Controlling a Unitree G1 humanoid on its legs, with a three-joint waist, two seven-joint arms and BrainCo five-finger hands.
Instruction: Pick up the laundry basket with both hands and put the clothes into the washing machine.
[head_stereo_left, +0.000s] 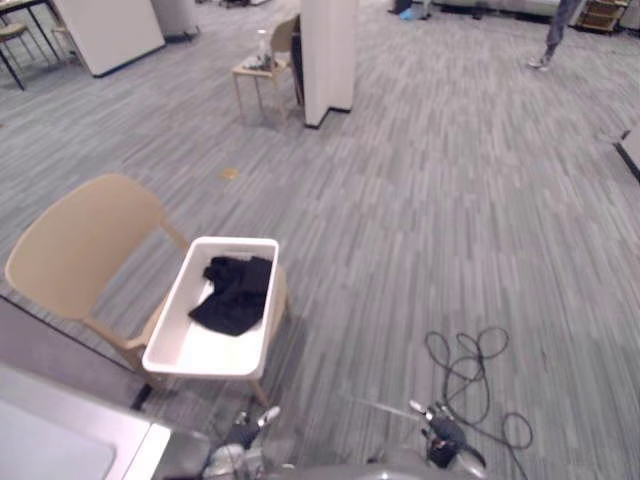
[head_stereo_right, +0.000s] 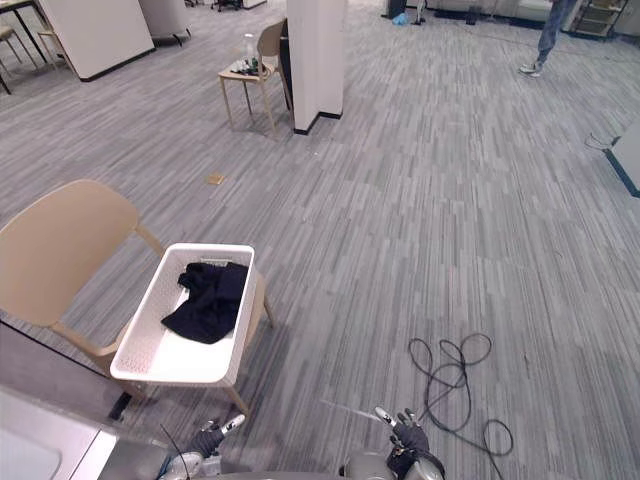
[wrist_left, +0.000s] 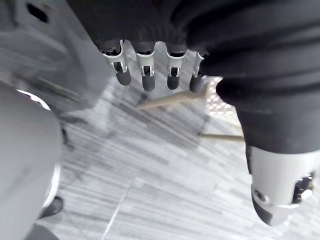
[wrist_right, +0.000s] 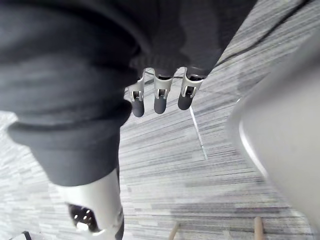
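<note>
A white laundry basket (head_stereo_left: 165, 345) rests on the seat of a beige chair (head_stereo_left: 80, 245), left of centre. Black clothes (head_stereo_left: 235, 295) lie crumpled in its far half. My left hand (head_stereo_left: 245, 435) hangs low at the bottom edge, just below the basket's near end and apart from it. My right hand (head_stereo_left: 440, 435) hangs further right over bare floor. In the left wrist view the left hand (wrist_left: 148, 75) has relaxed fingers with nothing in them, and a patch of the basket's perforated wall (wrist_left: 217, 97) shows past them. The right hand (wrist_right: 160, 97) is likewise relaxed and holds nothing.
A grey-white machine top (head_stereo_left: 60, 440) fills the bottom left corner, close to the chair. Farther off stand a white pillar (head_stereo_left: 328, 55), a second chair (head_stereo_left: 262, 70) with a bottle on its seat, and a white partition (head_stereo_left: 105, 30). A person's legs (head_stereo_left: 555, 35) show at the far right.
</note>
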